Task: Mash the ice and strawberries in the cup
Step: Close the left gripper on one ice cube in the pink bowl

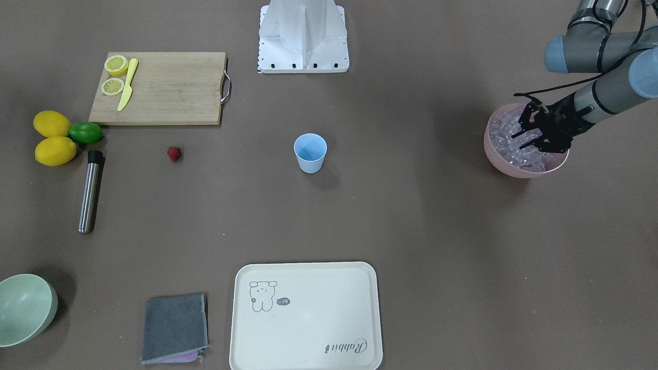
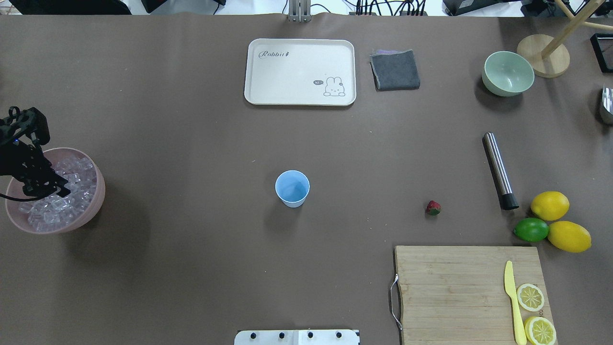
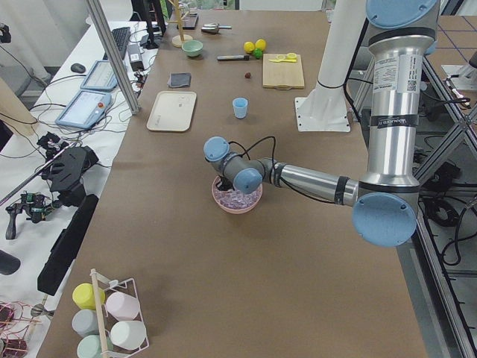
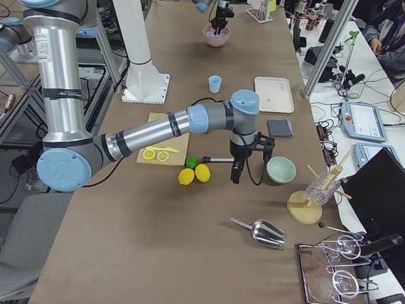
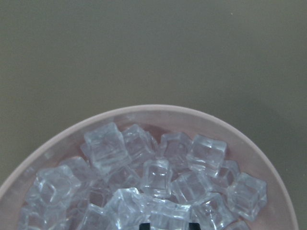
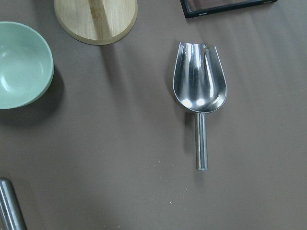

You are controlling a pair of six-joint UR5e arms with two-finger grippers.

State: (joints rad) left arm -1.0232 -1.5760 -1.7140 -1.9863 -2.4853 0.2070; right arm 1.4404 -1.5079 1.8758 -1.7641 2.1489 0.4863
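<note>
The light-blue cup point(image 1: 310, 151) stands upright and empty mid-table; it also shows in the overhead view point(image 2: 292, 188). The red strawberry point(image 1: 175, 153) lies on the table by the cutting board, well apart from the cup. The ice point(image 5: 156, 177) fills the big pink bowl point(image 1: 509, 167) at the table's left end. My left gripper point(image 1: 532, 137) is down in that bowl, its jaws apart, tips among the cubes point(image 2: 72, 177). My right gripper point(image 4: 237, 177) hangs over the table near the lemons and green bowl. It is wide open.
A steel rod point(image 1: 90, 192), two lemons point(image 1: 54, 137) and a lime point(image 1: 86, 132) lie by the cutting board point(image 1: 169, 87), which holds lemon slices and a yellow knife. A cream tray point(image 1: 306, 316), grey cloth point(image 1: 175, 329), green bowl point(image 6: 21, 62) and metal scoop point(image 6: 200, 91) lie along the far side.
</note>
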